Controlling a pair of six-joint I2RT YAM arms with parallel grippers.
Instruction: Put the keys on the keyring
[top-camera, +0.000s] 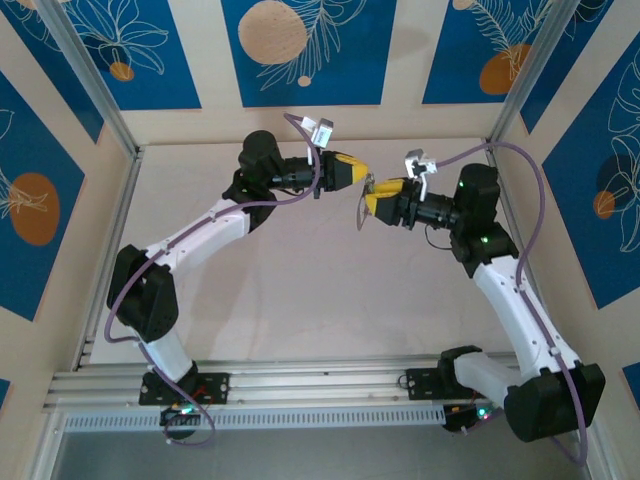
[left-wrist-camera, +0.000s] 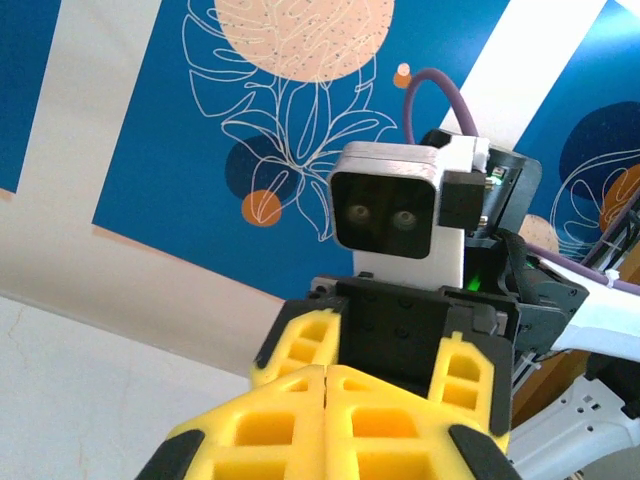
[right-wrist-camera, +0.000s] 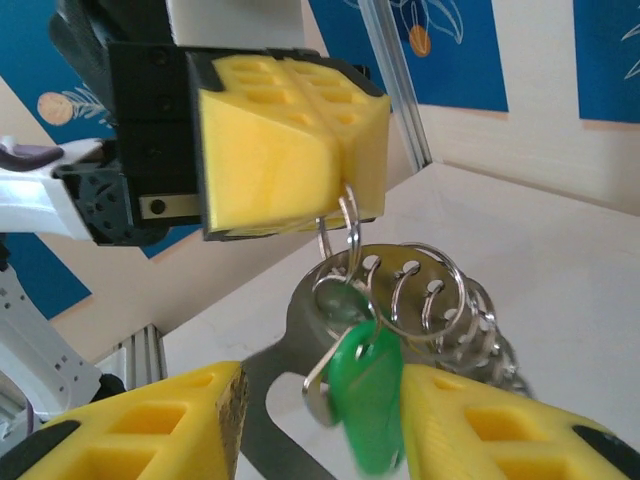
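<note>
one: two arms are up over the worktop (top-camera: 300, 300), tips almost meeting in mid-air toward the far wall. left end effector (top-camera: 364, 174) reaches from the left. right end effector (top-camera: 371, 201) reaches from the right, just below it.

two: left state?

one: pressed together. the right wrist view has its yellow fingers (right-wrist-camera: 290, 140) flat against each other, seam closed, nipping a small silver split ring (right-wrist-camera: 347, 215) at the lower tip.

two: keyring?

one: keyring (right-wrist-camera: 296, 318) hangs from that pinched ring, clear of the worktop. it's a grey loop with a row of silver rings (right-wrist-camera: 425, 285) along its upper right edge.

two: key?

one: key (right-wrist-camera: 365, 400) has a green head, blurred, and dangles in front of the loop. a bit of silvery metal shows at its left side. it hangs down into the gap between the right end effector's own fingers (right-wrist-camera: 150, 425).

two: right state?

one: spread. the finger on the left of that view stands apart from the key. the green head sits just beside the finger on the right; cannot tell if they touch.

two: key threaded on the loop?

one: cannot tell, the rings overlap there.
</note>
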